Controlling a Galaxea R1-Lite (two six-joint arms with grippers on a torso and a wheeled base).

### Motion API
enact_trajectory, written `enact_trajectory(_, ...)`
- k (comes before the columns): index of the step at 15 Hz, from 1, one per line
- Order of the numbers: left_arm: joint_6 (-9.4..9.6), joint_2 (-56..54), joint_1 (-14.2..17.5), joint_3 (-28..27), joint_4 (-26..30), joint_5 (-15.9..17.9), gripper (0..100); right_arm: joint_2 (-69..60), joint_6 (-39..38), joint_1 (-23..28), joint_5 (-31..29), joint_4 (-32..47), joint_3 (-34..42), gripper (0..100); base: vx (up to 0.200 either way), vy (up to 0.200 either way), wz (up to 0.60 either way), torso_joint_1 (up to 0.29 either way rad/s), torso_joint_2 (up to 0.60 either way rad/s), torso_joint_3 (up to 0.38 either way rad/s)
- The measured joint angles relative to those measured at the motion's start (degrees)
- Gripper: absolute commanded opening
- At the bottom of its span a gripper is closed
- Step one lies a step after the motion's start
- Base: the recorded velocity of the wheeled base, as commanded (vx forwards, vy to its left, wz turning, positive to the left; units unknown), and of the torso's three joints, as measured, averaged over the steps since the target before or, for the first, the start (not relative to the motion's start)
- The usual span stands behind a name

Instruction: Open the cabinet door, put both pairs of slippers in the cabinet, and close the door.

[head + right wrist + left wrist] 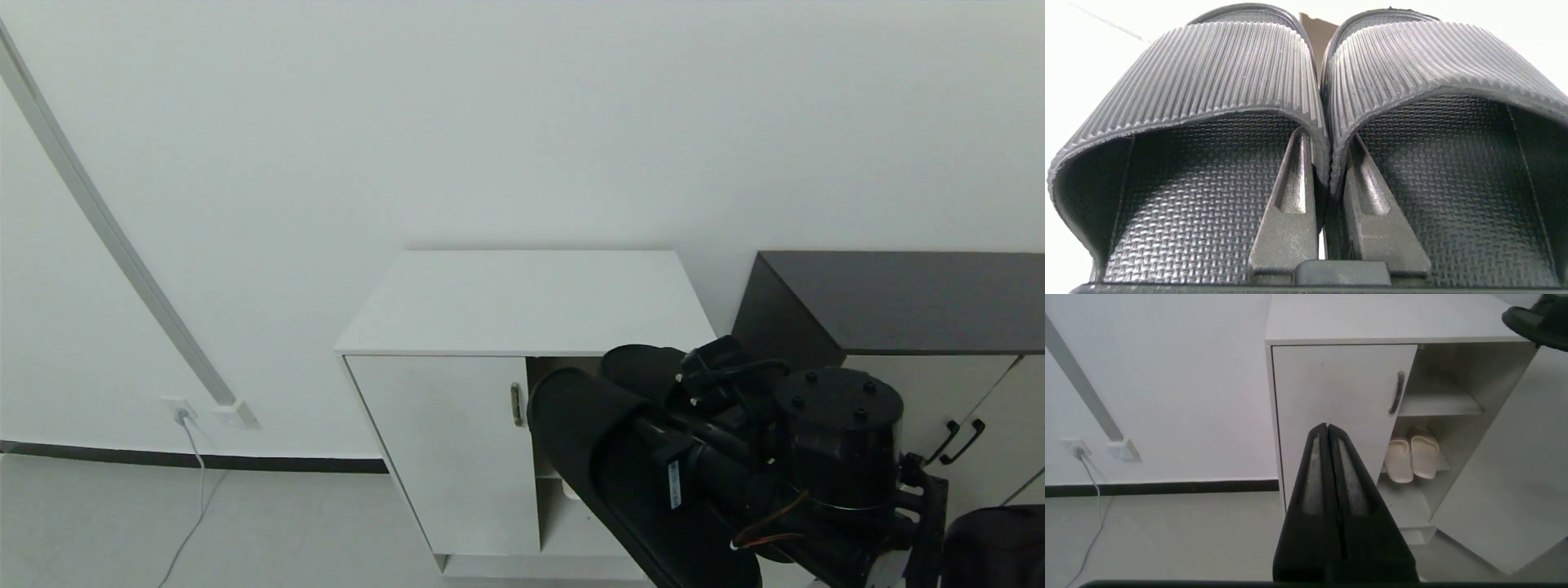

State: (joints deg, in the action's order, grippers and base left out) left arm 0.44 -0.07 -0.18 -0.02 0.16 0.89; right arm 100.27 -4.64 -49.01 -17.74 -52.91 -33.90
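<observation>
The white cabinet (522,302) stands with its right door (1527,457) swung open and its left door (445,449) closed, a pair of cream slippers (1411,457) side by side on an inner shelf. The right gripper (1327,188) pinches the black slippers (588,425) together before the opening. The left gripper (1327,433) has its fingers pressed together, holding nothing.

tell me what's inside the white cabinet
Inside the white cabinet, one pale pair of slippers sits on a shelf; the shelf above looks bare. The closed left door covers the rest.
</observation>
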Motion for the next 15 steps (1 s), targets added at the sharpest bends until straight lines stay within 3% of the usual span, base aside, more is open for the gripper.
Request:
enact_trajectory(9, 0.00, 0.0, 0.0, 0.0, 0.0, 0.0, 0, 0.9, -0.1, 0.1, 0.0, -0.2, 0.1, 0, 0.000, 0.000, 0.00, -0.160, 0.36, 0.198)
enact_trajectory(15, -0.06, 0.0, 0.0, 0.0, 0.0, -0.1, 0, 1.2, -0.2, 0.1, 0.1, -1.1, 0.2, 0, 0.000, 0.000, 0.00, -0.222, 0.52, 0.297)
